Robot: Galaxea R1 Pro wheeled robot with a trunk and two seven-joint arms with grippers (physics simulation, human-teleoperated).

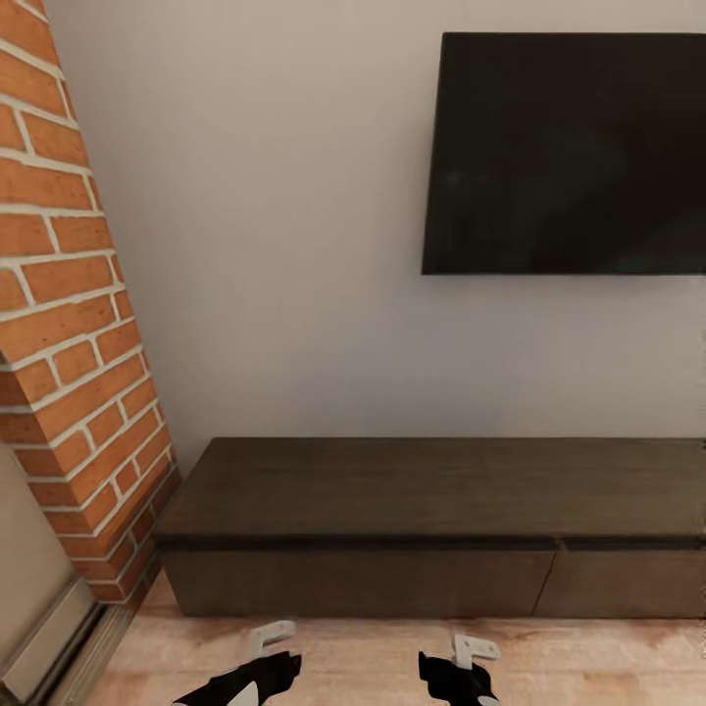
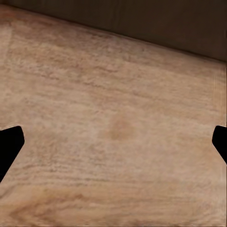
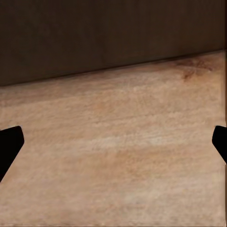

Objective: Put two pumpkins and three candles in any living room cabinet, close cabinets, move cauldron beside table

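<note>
A: What stands ahead?

B: The cabinet [image 1: 431, 520], long, low and dark brown, set against the pale wall [image 1: 294, 245]. Its flat drawer fronts sit flush, with a seam between two of them toward the right. Its top is bare.

A: And around it?

B: A black television [image 1: 569, 152] hangs on the wall above the cabinet's right part. A red brick column [image 1: 74, 324] rises at the left, its foot just beside the cabinet's left end. Light wood floor [image 1: 373, 657] runs in front.

A: Where are the arms?

B: Both low at the near edge of the head view, above the floor and short of the cabinet. The left claw [image 1: 270, 637] and the right claw [image 1: 476, 649] each show a pale tip on a black body.

A: Are they holding anything?

B: No. In the left wrist view the left claw's fingers [image 2: 10, 146] stand wide apart with only floor between them, the cabinet's dark front beyond. The right claw's fingers [image 3: 10, 146] are spread just as wide, nothing gripped, over floor close to the cabinet's base.
</note>
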